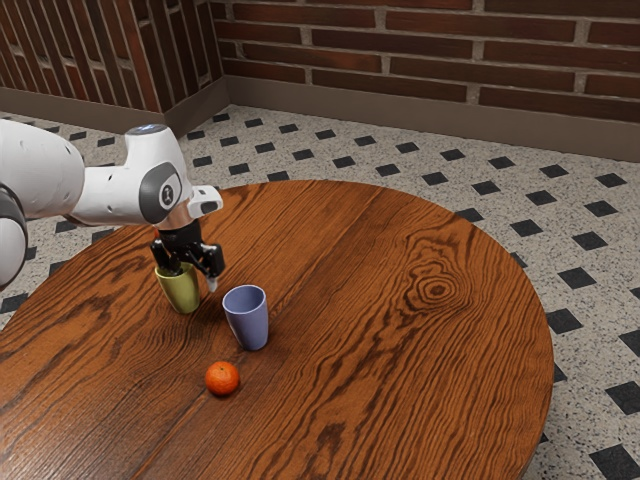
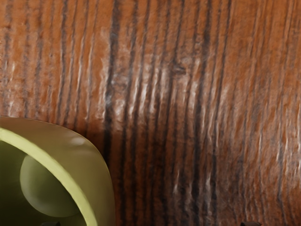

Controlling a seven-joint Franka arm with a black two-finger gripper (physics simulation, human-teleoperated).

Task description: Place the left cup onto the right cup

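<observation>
An olive-green cup (image 1: 179, 289) stands on the round wooden table (image 1: 400, 300), at the exterior view's left of a lavender-blue cup (image 1: 246, 316) that stands upright and apart from it. My gripper (image 1: 190, 272) hangs over the green cup's rim and is open. One finger reaches down inside the cup, while the other is outside its wall on the side toward the blue cup. In the wrist view the green cup (image 2: 56, 174) shows its rim and hollow inside close under my hand, with bare wood beside it.
A small orange (image 1: 222, 378) lies on the table in front of the blue cup. The table's wide wooden top stretches toward the exterior view's right. A tiled floor and brick walls surround the table.
</observation>
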